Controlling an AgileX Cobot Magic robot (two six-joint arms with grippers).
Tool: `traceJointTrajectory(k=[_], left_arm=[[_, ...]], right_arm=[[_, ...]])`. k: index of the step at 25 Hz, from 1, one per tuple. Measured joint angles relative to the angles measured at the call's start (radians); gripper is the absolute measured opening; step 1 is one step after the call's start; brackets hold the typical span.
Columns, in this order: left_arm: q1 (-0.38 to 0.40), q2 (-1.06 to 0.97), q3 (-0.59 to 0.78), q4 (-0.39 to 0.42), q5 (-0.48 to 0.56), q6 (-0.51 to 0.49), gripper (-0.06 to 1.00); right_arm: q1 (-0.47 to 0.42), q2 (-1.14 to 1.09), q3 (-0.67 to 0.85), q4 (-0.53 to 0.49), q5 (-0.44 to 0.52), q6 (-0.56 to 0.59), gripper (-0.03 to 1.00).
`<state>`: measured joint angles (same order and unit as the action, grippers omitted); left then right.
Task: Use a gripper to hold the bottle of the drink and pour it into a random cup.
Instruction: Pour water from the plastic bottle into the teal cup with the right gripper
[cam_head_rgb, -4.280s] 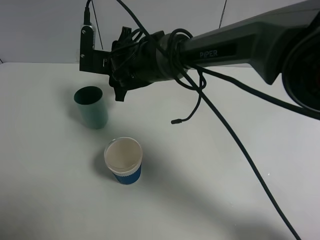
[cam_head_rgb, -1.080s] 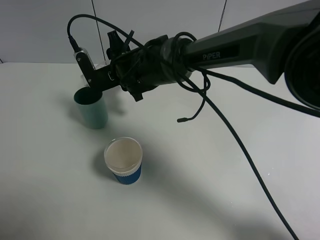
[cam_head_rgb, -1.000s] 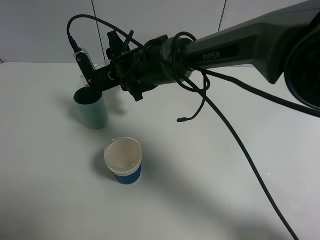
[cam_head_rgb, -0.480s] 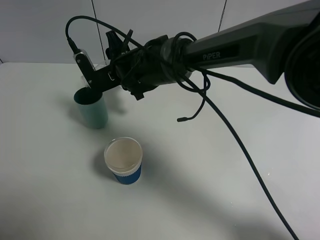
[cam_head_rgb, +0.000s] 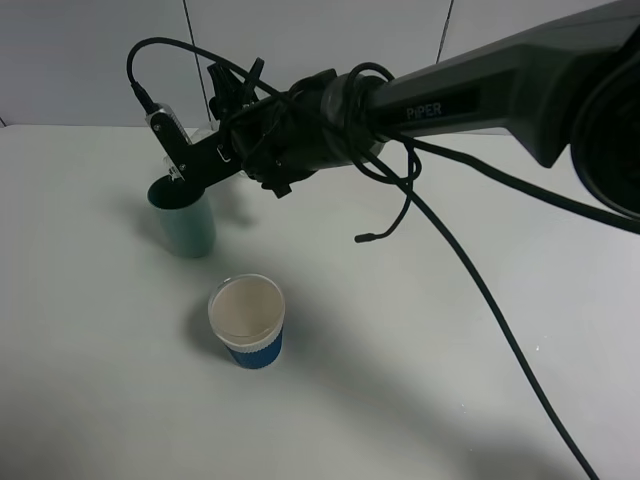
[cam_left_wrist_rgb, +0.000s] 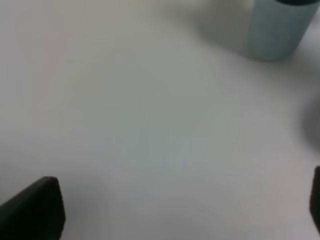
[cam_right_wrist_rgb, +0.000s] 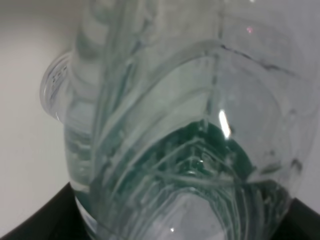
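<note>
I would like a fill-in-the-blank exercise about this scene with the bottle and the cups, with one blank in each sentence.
1. The clear bottle is tipped toward the ___ cup.
2. The white paper cup has a ___ band around its lower part.
3. The bottle is carried by the ___ arm.
4. The number of cups standing on the table is ___.

Missing words: green; blue; right; two.

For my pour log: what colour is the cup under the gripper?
Teal cup; exterior high view shows it best.
</note>
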<state>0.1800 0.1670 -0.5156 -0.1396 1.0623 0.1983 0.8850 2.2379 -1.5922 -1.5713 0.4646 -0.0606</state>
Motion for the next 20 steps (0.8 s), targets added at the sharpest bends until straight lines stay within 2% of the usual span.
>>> traceJointTrajectory(k=[20], left_arm=[[0.0,0.0,0.0,0.0,0.0,0.0,0.99]], right_arm=[[0.0,-0.007,0.0,-0.004,0.023,-0.044,0.57]])
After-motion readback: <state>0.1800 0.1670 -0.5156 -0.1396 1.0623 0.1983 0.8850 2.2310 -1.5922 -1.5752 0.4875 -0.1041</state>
